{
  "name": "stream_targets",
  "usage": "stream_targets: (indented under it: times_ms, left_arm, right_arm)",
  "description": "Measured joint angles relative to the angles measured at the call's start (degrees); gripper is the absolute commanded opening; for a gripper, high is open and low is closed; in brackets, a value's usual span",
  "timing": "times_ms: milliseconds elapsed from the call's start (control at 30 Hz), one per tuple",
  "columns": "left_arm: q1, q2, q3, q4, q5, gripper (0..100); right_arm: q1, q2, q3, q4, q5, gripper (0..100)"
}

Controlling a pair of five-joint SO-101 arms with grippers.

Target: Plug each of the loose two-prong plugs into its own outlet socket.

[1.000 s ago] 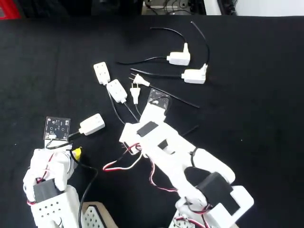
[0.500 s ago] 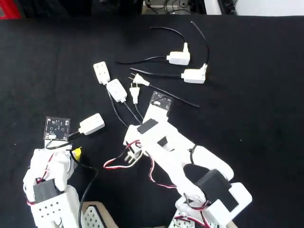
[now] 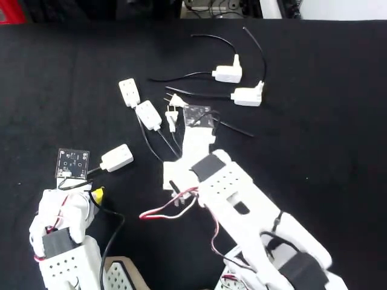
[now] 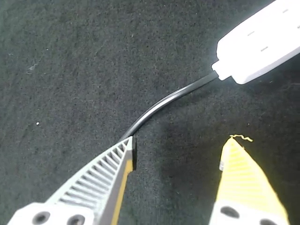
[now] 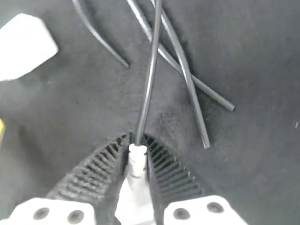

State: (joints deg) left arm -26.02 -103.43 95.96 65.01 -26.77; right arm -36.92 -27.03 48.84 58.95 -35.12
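Note:
My right gripper (image 5: 136,145) is shut on a white two-prong plug (image 5: 136,171), whose black cord (image 5: 149,70) runs away from the fingers. In the high view this plug (image 3: 172,115) is held just above the table under the right gripper (image 3: 181,125), and two other loose plugs lie farther back. My left gripper (image 4: 182,140) stands open near the front left, its left fingertip over the black cable of a white socket (image 4: 260,40). That socket (image 3: 117,157) lies just beyond the left gripper (image 3: 91,181). Two more sockets (image 3: 129,92) (image 3: 148,115) lie left of the plugs.
Two white socket blocks (image 3: 228,74) (image 3: 248,95) with curling black cords lie at the back right. Short black cable ends (image 5: 206,108) cross on the black cloth close to the right gripper. The far left and far right of the table (image 3: 338,151) are bare cloth.
My right gripper has closed on a plug and lifted it a little off the table. The left arm has kept still.

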Motion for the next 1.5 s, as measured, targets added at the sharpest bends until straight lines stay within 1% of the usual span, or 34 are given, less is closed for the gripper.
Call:
stream_targets:
  times_ms: [200,333,467,567,667,800,900,1000,1100,1433,1500]
  left_arm:
    - [0.0,0.0,0.0,0.0,0.0,30]
    - [0.0,0.0,0.0,0.0,0.0,30]
    - [0.0,0.0,0.0,0.0,0.0,30]
    - [0.0,0.0,0.0,0.0,0.0,30]
    - [0.0,0.0,0.0,0.0,0.0,30]
    - [0.0,0.0,0.0,0.0,0.0,30]
    - [0.0,0.0,0.0,0.0,0.0,30]
    - [0.0,0.0,0.0,0.0,0.0,30]
    - [0.0,0.0,0.0,0.0,0.0,30]
    - [0.0,0.0,0.0,0.0,0.0,30]
    - [0.0,0.0,0.0,0.0,0.0,30]
  right_arm:
    - [0.0,-6.0,0.0,0.2,11.2,1.2]
    - [0.0,-8.4,-0.8,0.5,16.4,1.2]
    - [-1.1,-7.1,-4.7,1.4,21.5,1.1]
    - [-2.6,-1.1,-9.9,5.5,26.8,1.2]
    - [-3.3,8.2,-16.4,9.7,33.1,1.3]
    - [-3.3,22.9,-24.4,10.8,41.3,1.4]
    - [-2.3,31.5,-27.9,10.8,42.8,1.5]
    - [-0.9,35.3,-28.9,10.8,43.3,2.2]
    - [-0.6,36.0,-28.9,10.8,43.4,3.9]
    - [-0.7,36.4,-28.9,10.8,43.4,3.8]
    - [-0.7,36.4,-28.9,10.8,43.4,2.3]
